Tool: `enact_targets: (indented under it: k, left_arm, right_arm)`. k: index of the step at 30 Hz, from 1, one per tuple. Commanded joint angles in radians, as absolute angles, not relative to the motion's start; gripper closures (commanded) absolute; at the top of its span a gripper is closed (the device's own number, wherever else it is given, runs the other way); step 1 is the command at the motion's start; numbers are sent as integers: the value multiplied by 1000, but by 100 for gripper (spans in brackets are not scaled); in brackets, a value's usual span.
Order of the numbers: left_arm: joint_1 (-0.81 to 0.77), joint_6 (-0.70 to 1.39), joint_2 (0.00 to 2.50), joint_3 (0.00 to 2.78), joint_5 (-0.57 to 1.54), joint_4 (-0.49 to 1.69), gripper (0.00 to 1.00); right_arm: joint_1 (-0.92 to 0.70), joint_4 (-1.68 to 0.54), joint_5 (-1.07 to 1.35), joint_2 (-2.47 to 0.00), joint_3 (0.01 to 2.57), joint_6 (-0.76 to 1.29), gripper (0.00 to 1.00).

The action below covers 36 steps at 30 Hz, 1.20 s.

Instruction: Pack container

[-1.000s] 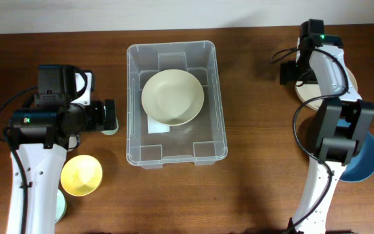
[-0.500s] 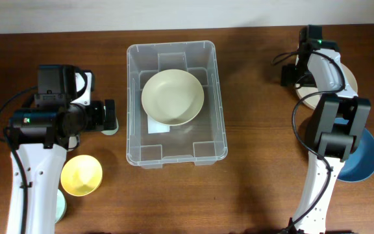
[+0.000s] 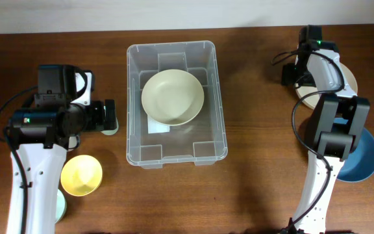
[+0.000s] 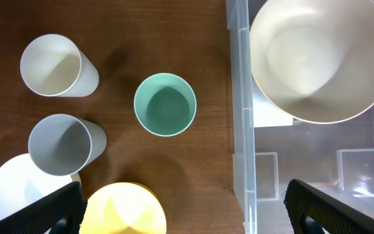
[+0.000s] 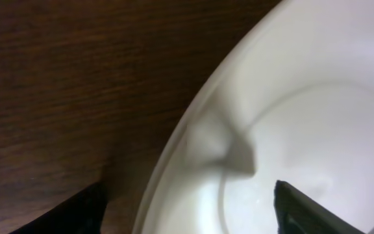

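The container point(image 3: 171, 45), a large clear plastic bin, stands at the table's middle with a cream bowl point(image 3: 173, 97) in it. It also shows in the left wrist view point(image 4: 240, 130), and so does the bowl point(image 4: 317, 58). My left gripper point(image 3: 111, 117) is open and empty, just left of the bin. In its wrist view the gripper point(image 4: 187, 221) hangs over a teal cup point(image 4: 165, 104). My right gripper point(image 3: 309, 83) is at the far right, low over a white plate point(image 3: 349, 81). In its wrist view the open gripper point(image 5: 190, 211) straddles the plate's rim point(image 5: 200, 143).
Left of the bin stand a white cup point(image 4: 57, 65), a grey cup point(image 4: 63, 144), a yellow bowl point(image 3: 81, 175) and a white dish point(image 4: 15, 195). A blue bowl point(image 3: 365, 159) lies at the right edge, partly under my right arm.
My right arm has shifted slightly over the white plate. The left arm, the bin and the bowl have not moved.
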State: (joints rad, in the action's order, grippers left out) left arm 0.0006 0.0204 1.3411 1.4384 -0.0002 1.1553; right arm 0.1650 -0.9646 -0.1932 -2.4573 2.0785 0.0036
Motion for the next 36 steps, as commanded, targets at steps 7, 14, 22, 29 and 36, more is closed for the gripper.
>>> enact_targets:
  k: [7,14,22,29,36]
  left_arm:
    - [5,30,1345,1458,-7,1152,0]
    - [5,30,1345,1458,-7,1152,0]
    - [5,30,1345,1458,-7,1152,0]
    - [5,30,1345,1458,-7,1152,0]
    - [5,30,1345,1458,-7,1153,0]
  right_arm:
    - [171,-964,-196,-2510,2077,15,62]
    - [171,-964,-196,-2510,2077,15,80]
    - [170,-970,-277,-2507,2115,15,96]
    - [162,-1061,-224,-2440,2280,15,96]
    - [125,-1212,-28,-2316,2501,-35,96]
